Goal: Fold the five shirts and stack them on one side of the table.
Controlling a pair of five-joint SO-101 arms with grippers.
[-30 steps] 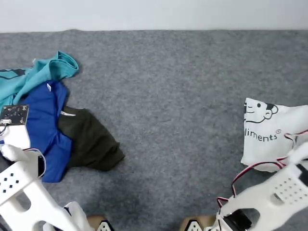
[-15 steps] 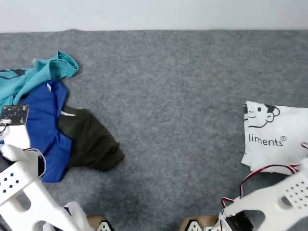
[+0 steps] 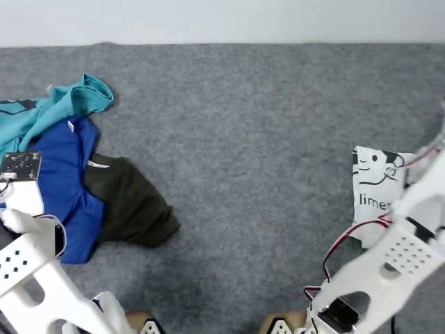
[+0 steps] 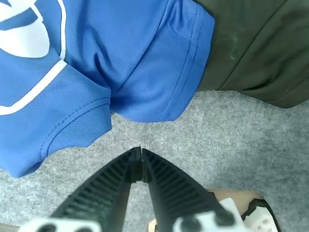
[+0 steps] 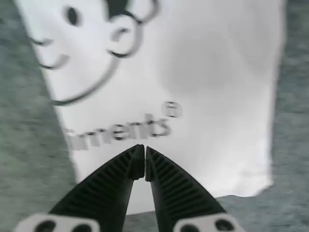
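- Desk point(image 3: 264, 139) split two ways: white shirt point(image 3: 372, 198) folded flat at the right edge, well apart from the left heap.
- Heap of teal shirt point(image 3: 62, 104), blue shirt point(image 3: 62, 181) and dark green shirt point(image 3: 132, 202), overlapping; risks dragging a neighbour along with any pull.
- Right arm point(image 3: 396, 257) above the white shirt, right jaws pressed together; could scuff the fold open if lowered.
- Left jaws pressed together just beside the blue hem; would only push cloth unless spread first.

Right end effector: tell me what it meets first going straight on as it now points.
Probably the white shirt: the shut right end effector points at its printed face, though depth is unclear.
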